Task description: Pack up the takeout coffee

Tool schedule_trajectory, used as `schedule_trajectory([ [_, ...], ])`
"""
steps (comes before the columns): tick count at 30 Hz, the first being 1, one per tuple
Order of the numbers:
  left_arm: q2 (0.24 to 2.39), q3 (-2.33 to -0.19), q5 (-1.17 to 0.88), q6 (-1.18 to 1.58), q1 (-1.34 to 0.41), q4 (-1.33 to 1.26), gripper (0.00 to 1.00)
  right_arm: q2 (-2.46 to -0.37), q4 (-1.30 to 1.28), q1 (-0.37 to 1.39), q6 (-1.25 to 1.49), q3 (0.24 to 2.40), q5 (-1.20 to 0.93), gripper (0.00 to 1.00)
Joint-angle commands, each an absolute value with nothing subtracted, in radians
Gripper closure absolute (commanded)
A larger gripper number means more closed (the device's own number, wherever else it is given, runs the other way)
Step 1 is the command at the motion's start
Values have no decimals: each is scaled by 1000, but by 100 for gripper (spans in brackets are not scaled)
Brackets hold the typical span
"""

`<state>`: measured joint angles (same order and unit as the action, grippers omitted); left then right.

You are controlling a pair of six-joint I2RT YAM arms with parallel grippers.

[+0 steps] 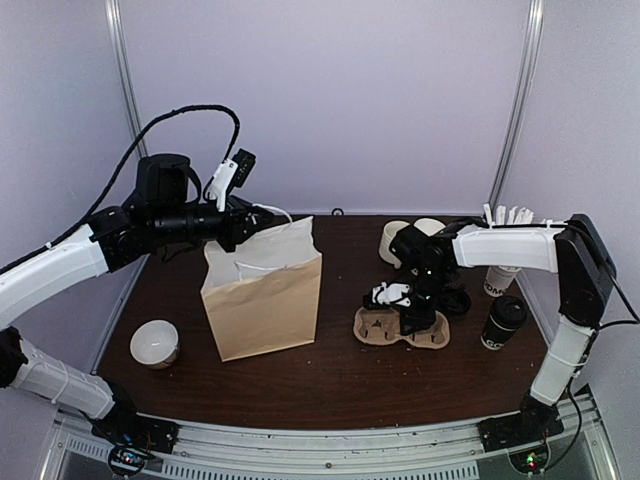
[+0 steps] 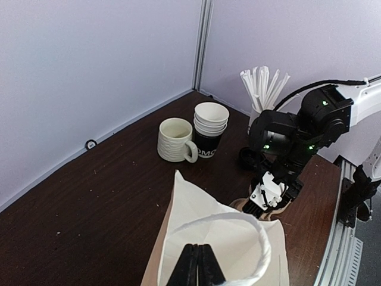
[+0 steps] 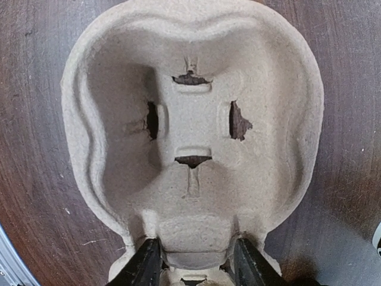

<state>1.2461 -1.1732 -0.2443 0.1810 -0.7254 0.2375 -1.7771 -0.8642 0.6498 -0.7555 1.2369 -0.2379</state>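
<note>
My right pincer [image 3: 196, 262] straddles the pulp cup carrier's [image 3: 119, 149] middle rib; my left pincer [image 2: 196, 267] is pressed together at the paper bag's [image 1: 265, 295] mouth. The takeout coffee [image 1: 503, 322] stands on the counter [image 1: 350, 385], just right of the carrier.

Quick count from where I'm standing: 2 robot arms, left arm [image 1: 60, 268] & right arm [image 1: 515, 245], so 2 grippers, left gripper [image 2: 197, 249] & right gripper [image 3: 196, 253]. 1 brown paper bag [image 1: 265, 300]. 1 pulp cup carrier [image 1: 370, 328] w/ 2 wells. Lidded takeout coffee [image 1: 503, 322]: just 1. 1 white ceramic mug [image 2: 174, 140]. 1 stack of paper cups [image 2: 211, 122], approx 3-4 rims, can't count exactly. 1 cup of white sticks [image 2: 263, 88], approx a dozen sticks, too bunched to be sure. 1 small white bowl [image 1: 154, 343], or maybe a low cup, on the left.
</note>
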Motion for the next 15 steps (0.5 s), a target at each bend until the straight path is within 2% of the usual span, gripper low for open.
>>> schedule_trajectory([
  [1,1254,-1192,-245,167,-718,209,100,-1786,-850,664,-752,1224,-202,54],
  [15,1256,-1198,-257,175,-717,210,100,-1721,-903,669,-732,1247,-213,71],
])
